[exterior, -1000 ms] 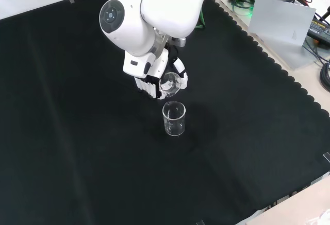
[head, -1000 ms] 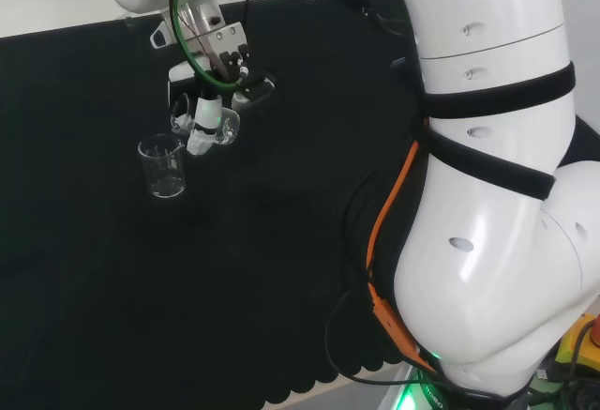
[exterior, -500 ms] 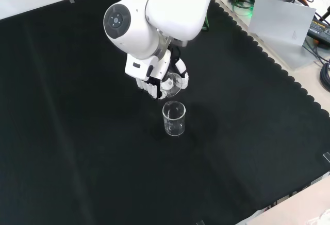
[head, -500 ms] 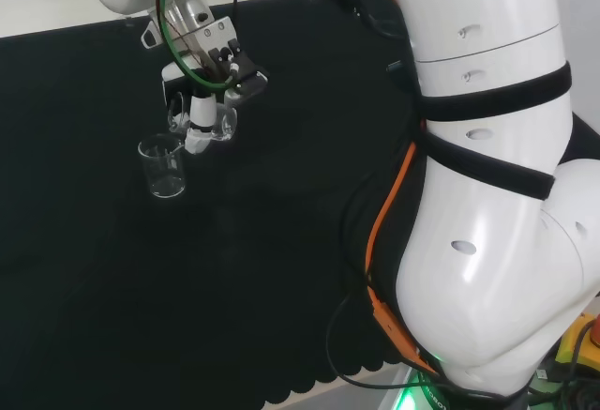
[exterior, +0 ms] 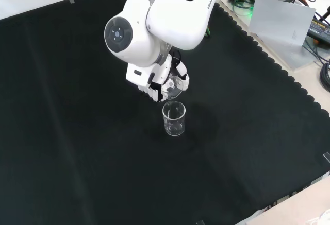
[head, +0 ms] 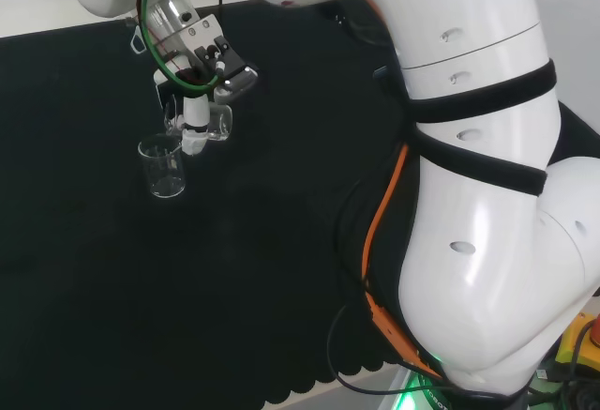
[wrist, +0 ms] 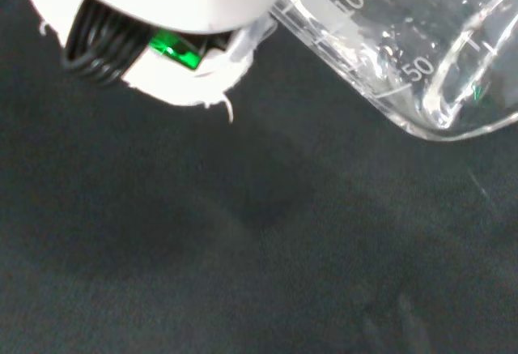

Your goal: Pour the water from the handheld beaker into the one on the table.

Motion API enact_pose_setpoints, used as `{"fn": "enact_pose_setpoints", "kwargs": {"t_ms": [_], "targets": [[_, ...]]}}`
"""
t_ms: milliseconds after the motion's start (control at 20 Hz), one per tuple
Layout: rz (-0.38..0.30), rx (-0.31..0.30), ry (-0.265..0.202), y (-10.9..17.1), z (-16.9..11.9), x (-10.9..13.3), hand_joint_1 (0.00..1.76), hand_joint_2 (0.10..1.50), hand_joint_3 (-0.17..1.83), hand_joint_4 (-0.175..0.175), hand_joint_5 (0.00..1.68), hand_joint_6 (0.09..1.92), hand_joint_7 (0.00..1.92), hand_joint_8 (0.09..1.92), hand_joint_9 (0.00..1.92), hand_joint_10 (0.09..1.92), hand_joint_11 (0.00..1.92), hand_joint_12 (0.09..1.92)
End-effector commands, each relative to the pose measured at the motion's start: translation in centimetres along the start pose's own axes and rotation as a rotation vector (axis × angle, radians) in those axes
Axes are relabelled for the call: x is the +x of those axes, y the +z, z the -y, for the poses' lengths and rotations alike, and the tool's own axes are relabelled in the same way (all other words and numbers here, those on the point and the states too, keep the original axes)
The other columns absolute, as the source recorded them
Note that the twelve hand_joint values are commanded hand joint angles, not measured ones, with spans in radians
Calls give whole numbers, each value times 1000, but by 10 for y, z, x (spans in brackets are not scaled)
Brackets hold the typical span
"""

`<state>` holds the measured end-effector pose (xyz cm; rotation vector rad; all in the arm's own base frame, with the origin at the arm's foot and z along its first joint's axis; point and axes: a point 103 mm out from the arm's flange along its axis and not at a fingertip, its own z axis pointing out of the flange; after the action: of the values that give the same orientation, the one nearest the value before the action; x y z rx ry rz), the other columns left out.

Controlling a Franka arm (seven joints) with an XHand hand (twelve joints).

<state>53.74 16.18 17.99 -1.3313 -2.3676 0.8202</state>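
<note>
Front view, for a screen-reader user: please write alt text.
A black and white robot hand holds a small clear glass beaker, tilted, just above a second clear glass beaker that stands upright on the black cloth. The arm's big white link reaches in from the top.

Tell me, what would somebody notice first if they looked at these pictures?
Probably the big white robot arm reaching over the black cloth. In the front view its hand holds a small clear beaker in curled fingers, tipped just above a second glass beaker that stands upright on the cloth. In the wrist view the held beaker looms close, lying tilted with printed marks on its side.
</note>
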Motion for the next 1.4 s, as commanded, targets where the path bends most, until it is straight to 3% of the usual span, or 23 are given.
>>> {"fn": "enact_pose_setpoints", "kwargs": {"t_ms": [50, 1400], "targets": [[37, 43, 13, 0, -1, 5, 1308, 523, 1033, -175, 1041, 1118, 1287, 1004, 1366, 1026, 1027, 932], [123, 107, 58, -14, 2, 19, 1307, 522, 1040, -175, 1037, 1128, 1284, 1017, 1366, 1043, 1029, 936]]}}
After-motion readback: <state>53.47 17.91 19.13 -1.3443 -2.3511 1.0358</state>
